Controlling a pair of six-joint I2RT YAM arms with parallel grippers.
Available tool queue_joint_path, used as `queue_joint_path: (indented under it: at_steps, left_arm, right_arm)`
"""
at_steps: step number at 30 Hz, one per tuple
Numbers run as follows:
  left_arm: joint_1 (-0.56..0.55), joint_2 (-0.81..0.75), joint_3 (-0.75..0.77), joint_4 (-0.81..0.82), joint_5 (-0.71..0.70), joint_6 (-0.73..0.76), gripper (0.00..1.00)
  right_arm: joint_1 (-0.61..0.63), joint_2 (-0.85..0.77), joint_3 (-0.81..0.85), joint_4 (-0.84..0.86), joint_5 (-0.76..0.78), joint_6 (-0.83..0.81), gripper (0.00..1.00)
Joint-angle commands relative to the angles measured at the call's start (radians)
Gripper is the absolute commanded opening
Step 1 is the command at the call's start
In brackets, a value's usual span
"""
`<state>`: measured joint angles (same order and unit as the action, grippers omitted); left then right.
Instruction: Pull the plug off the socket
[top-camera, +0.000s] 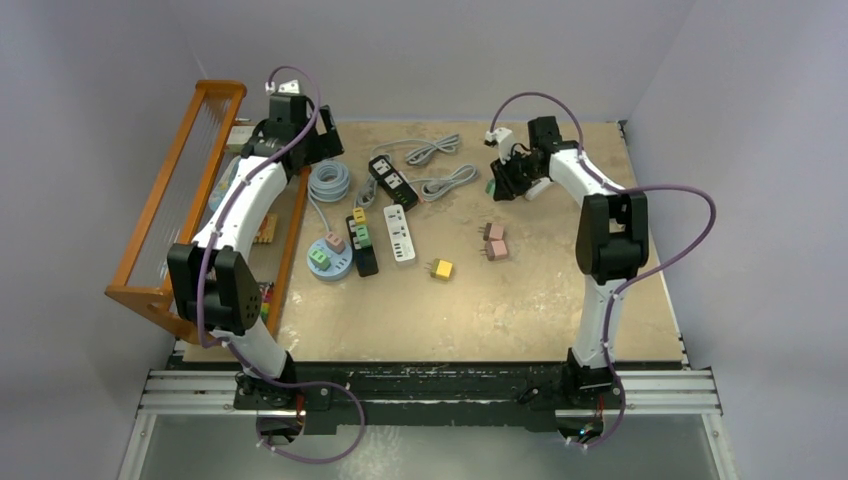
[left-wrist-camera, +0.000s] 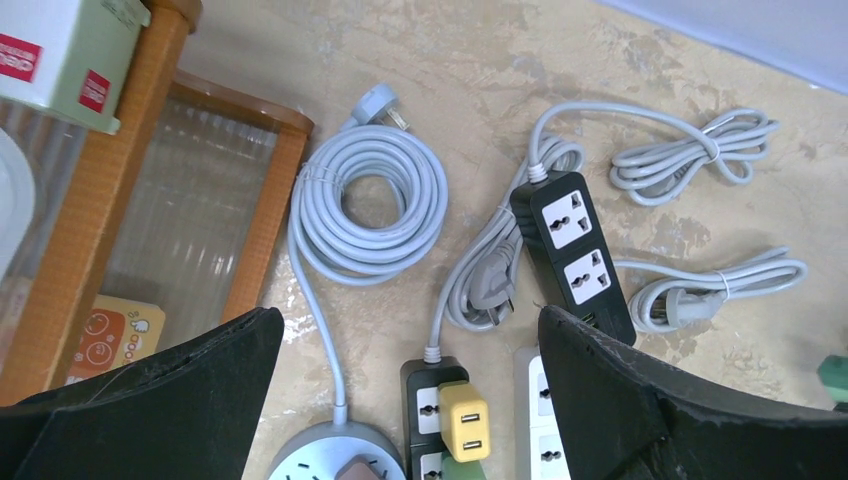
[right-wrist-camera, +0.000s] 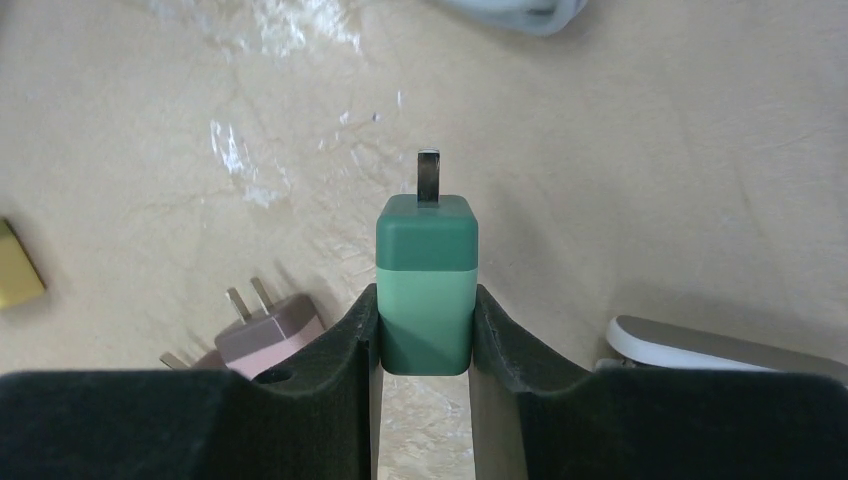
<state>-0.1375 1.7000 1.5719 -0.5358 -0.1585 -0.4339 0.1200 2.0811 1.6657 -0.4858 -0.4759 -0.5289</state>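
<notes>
My right gripper (right-wrist-camera: 425, 335) is shut on a green plug (right-wrist-camera: 426, 275), whose metal prong points away, clear of any socket and above the bare table. From above, that gripper (top-camera: 505, 182) hangs at the back right with the green plug (top-camera: 491, 186). My left gripper (left-wrist-camera: 410, 400) stands open at the back left, behind a black socket strip (left-wrist-camera: 440, 410) with a yellow plug (left-wrist-camera: 465, 420) in it. In the top view this strip (top-camera: 360, 242) carries a yellow and a green plug, and a round grey socket (top-camera: 330, 256) holds a pink and a green one.
A second black strip (top-camera: 392, 180) and a white strip (top-camera: 399, 233) lie mid-table among coiled grey cables (top-camera: 329, 182). Loose pink plugs (top-camera: 494, 242) and a yellow one (top-camera: 441, 269) lie nearer. An orange rack (top-camera: 190, 190) stands along the left edge.
</notes>
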Motion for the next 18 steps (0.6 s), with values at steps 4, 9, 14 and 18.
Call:
queue_joint_path:
  at_steps: [4, 9, 14, 18]
  left_arm:
    - [0.01, -0.072, -0.013, 0.06, -0.035, 0.026, 1.0]
    - [0.01, -0.072, -0.02, 0.07, -0.05, 0.035, 1.0]
    - [0.012, -0.061, -0.018, 0.07, -0.061, 0.043, 1.0]
    - [0.012, -0.057, -0.02, 0.072, -0.062, 0.05, 1.0]
  right_arm:
    - [-0.019, 0.046, 0.004, -0.149, -0.092, -0.153, 0.0]
    - [-0.018, 0.053, -0.055, -0.157, -0.068, -0.164, 0.07]
    - [-0.019, 0.045, -0.086, -0.08, -0.001, -0.1, 0.18]
    - [-0.021, 0.027, -0.071, -0.021, 0.04, -0.062, 0.23]
